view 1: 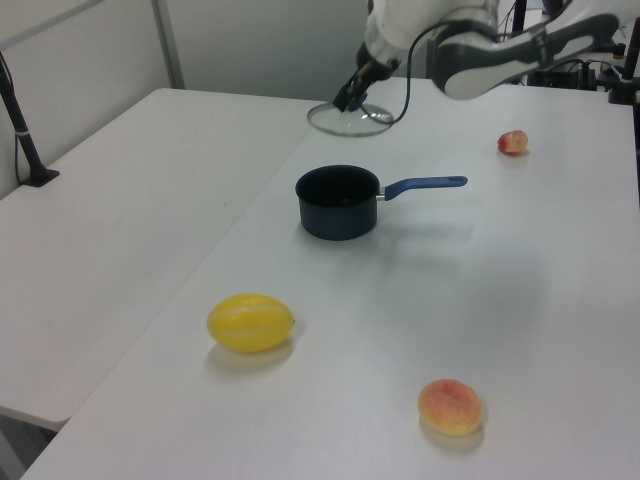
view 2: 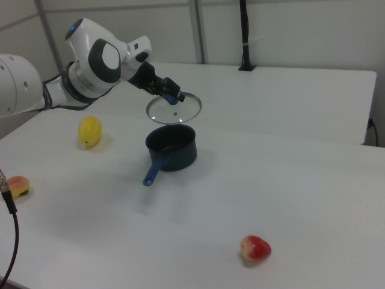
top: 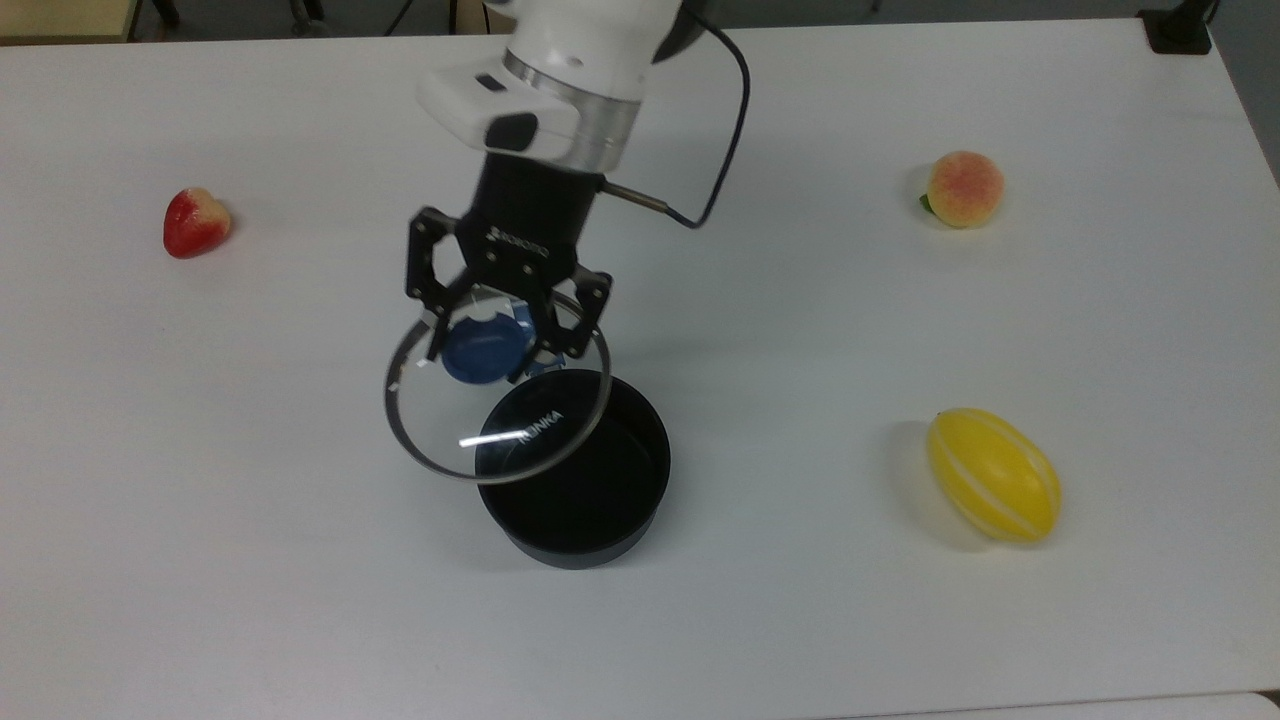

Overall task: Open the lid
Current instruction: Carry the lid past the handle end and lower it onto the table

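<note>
The round glass lid point(top: 470, 420) point(view 1: 345, 119) point(view 2: 174, 109) with its metal rim hangs in the air, clear of the black saucepan point(top: 590, 490) point(view 1: 338, 203) point(view 2: 172, 147). My gripper point(top: 485, 345) point(view 1: 352, 97) point(view 2: 171, 94) is shut on the lid's blue knob point(top: 483, 350). In the top view the lid sits up and to the left of the pan, overlapping its rim. The pan stands open on the white table, its blue handle point(view 1: 425, 184) point(view 2: 150, 173) pointing to the left view's right.
A strawberry point(top: 194, 221) point(view 1: 513, 142) point(view 2: 255, 249) lies at the top view's left. A peach point(top: 963, 188) point(view 1: 449, 407) point(view 2: 18, 185) and a yellow melon point(top: 993, 474) point(view 1: 250, 322) point(view 2: 89, 130) lie at the top view's right. A black post point(view 2: 245, 36) stands at the table's far edge.
</note>
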Available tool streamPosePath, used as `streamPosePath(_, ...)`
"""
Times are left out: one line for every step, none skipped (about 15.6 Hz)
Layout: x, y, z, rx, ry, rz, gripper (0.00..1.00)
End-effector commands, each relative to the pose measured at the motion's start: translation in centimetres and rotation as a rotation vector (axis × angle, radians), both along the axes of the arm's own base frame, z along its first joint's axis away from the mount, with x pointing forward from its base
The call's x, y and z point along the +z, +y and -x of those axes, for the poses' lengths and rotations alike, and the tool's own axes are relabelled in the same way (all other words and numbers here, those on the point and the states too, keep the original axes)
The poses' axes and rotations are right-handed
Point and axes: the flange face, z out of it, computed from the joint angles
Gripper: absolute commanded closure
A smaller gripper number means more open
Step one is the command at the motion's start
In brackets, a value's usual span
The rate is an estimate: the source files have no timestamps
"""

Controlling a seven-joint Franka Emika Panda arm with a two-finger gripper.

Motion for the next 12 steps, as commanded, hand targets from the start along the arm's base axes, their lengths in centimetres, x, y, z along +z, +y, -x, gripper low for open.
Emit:
streamPosePath(0.8,-3.1,4.7,-0.036,0.058,0.010,1.00)
streamPosePath(0.9,-4.2,5.9,-0.033,0.077,0.020,1.00)
streamPosePath(0.6,-5.4,6.8,-0.030,0.099,0.031,1.00)
streamPosePath(0.0,-6.5,7.6,-0.036,0.124,0.024,1.00)
streamPosePath(-0.7,-7.6,8.1,-0.041,0.150,0.017,1.00)
streamPosePath(-1.1,-8.4,8.5,-0.039,0.171,0.016,1.00)
streamPosePath(-1.5,-9.8,9.0,-0.054,0.202,0.021,1.00)
streamPosePath(-2.2,-10.7,9.5,-0.062,0.245,0.037,1.00)
streamPosePath(-2.4,-11.4,9.8,-0.057,0.277,0.053,1.00)
streamPosePath(-3.2,-12.3,10.3,-0.052,0.320,0.070,1.00)
streamPosePath(-3.8,-13.1,11.3,-0.044,0.360,0.081,1.00)
streamPosePath(-4.8,-13.4,12.6,-0.032,0.405,0.086,1.00)
